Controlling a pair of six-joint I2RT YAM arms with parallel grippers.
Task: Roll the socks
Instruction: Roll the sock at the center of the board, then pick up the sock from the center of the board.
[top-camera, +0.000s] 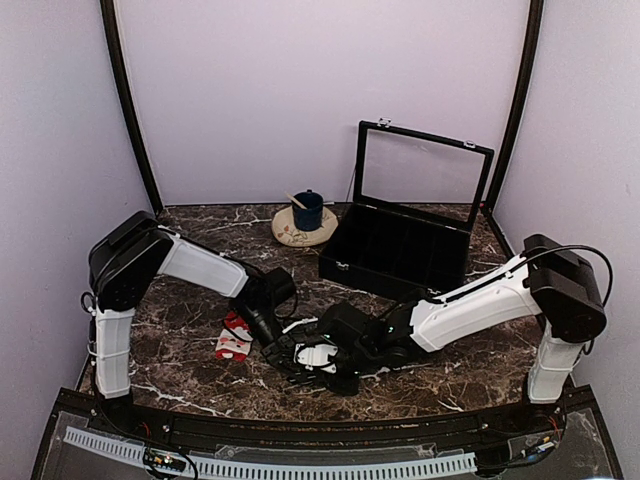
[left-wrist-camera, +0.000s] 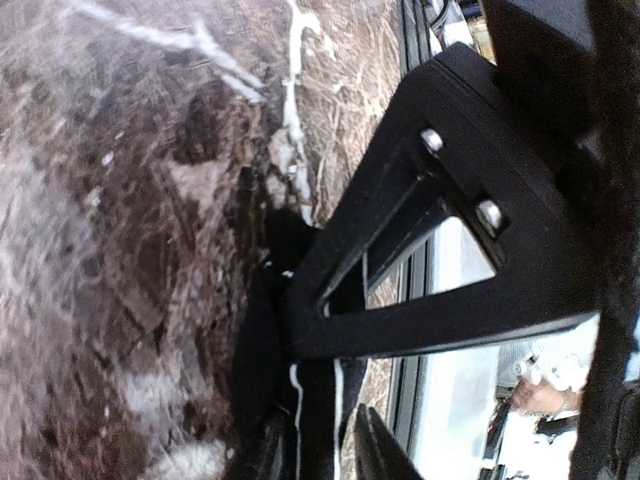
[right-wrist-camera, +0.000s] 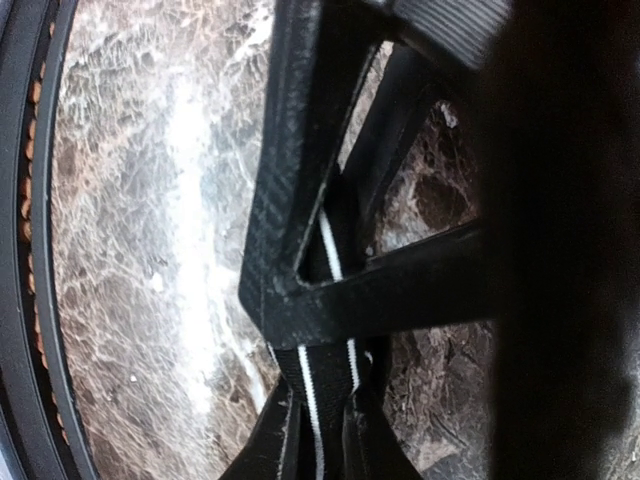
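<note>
The black sock with thin white stripes (right-wrist-camera: 333, 372) lies stretched between my two grippers low over the marble table (top-camera: 200, 300), near its front edge. My right gripper (right-wrist-camera: 322, 452) is shut on one end of it, the fingers pinching the striped fabric. My left gripper (left-wrist-camera: 318, 452) straddles the other end of the black sock (left-wrist-camera: 316, 400) with its fingers a little apart, loose around the cloth. In the top view the left gripper (top-camera: 283, 352) and right gripper (top-camera: 338, 372) almost meet. The red sock (top-camera: 233, 338) lies crumpled on the table just left of them.
A black compartment box (top-camera: 395, 255) with its clear lid raised stands at the back right. A blue mug (top-camera: 308, 210) sits on a round pad at the back middle. The table's black front rail (top-camera: 300, 430) runs close in front of the grippers.
</note>
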